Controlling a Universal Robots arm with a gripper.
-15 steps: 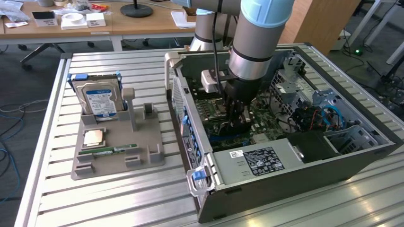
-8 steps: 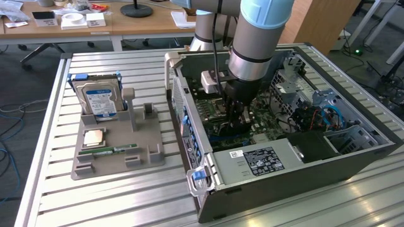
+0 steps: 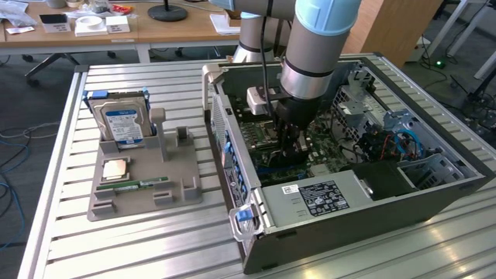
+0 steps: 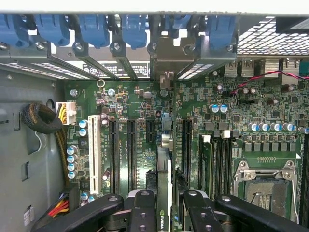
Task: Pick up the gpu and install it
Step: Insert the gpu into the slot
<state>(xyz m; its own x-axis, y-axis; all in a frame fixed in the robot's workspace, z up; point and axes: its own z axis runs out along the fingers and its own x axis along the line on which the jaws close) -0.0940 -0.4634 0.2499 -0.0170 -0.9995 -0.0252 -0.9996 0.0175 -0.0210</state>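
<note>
The arm reaches straight down into the open computer case point(image 3: 434, 192), its gripper point(image 3: 291, 148) low over the green motherboard point(image 4: 140, 111), with the case walls close on every side and the power supply box point(image 3: 317, 200) just beside it toward the front. In the wrist view the black fingers point(image 4: 145, 212) are closed on the graphics card point(image 4: 164, 183), a thin slab seen edge-on that stands upright between them and runs toward the rear slot brackets point(image 4: 164, 58). The card sits in line with the long black slots point(image 4: 131, 154), with free slots on both sides of it; whether its lower edge is already in a slot cannot be told, as the fingers and the card itself cover that spot. At the exterior view's left, well apart from the case, a grey holder point(image 3: 143, 189) on the slatted table point(image 3: 139, 250) carries a hard drive point(image 3: 124, 122) standing upright, a processor chip point(image 3: 116, 168) and a memory stick point(image 3: 143, 185) lying flat.
</note>
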